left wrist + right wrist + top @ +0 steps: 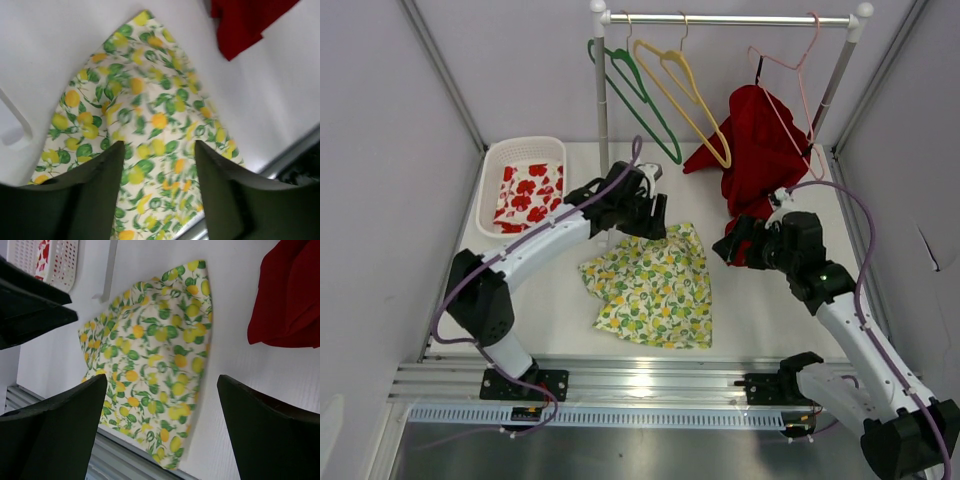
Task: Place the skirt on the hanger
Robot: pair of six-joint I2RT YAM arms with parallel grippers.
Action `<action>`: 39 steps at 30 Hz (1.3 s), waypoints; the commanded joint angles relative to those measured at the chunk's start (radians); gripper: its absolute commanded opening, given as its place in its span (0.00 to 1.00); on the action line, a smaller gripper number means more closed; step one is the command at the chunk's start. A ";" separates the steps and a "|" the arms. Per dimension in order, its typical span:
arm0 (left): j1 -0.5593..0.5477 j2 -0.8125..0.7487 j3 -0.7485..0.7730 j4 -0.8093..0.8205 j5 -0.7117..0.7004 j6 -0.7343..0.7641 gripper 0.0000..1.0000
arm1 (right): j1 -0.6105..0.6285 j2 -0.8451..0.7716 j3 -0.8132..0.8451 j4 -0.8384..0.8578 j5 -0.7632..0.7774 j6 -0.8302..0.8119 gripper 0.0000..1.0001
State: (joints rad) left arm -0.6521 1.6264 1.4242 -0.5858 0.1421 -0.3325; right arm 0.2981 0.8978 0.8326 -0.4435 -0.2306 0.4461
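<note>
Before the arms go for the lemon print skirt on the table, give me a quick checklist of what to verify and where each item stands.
1. Left gripper open: ok, fingers spread over the yellow-and-green lemon-print fabric skirt.
2. Right gripper open: ok, holding nothing.
3. Skirt lying flat and unheld on the white table: ok.
4. Empty hanger available: ok, the yellow plastic hanger and green plastic hanger hang bare on the metal rail.
5. Red cloth garment clear of the skirt: ok, a gap shows in both wrist views.
6. Waist opening located: cannot tell.

3 hangers [724, 158], 3 garmts [655, 285], 1 bskt [525, 142]
</note>
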 commanded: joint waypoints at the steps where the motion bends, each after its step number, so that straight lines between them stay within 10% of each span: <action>1: -0.043 -0.013 0.053 0.064 -0.102 0.000 0.69 | 0.047 0.001 -0.044 0.060 0.017 0.020 0.99; 9: -0.038 -0.166 -0.178 0.055 -0.441 -0.114 0.74 | 0.159 0.102 -0.127 0.135 0.144 0.068 0.99; 21: -0.014 -0.431 -0.664 0.159 -0.467 -0.376 0.76 | 0.177 0.156 -0.291 0.196 0.136 0.137 0.89; 39: 0.092 -0.183 -0.751 0.363 -0.407 -0.445 0.71 | 0.216 0.394 -0.271 0.322 0.175 0.151 0.65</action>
State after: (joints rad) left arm -0.5678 1.4014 0.6518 -0.3065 -0.2871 -0.7525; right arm 0.5095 1.2842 0.5381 -0.1425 -0.0837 0.5957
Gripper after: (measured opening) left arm 0.730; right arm 0.689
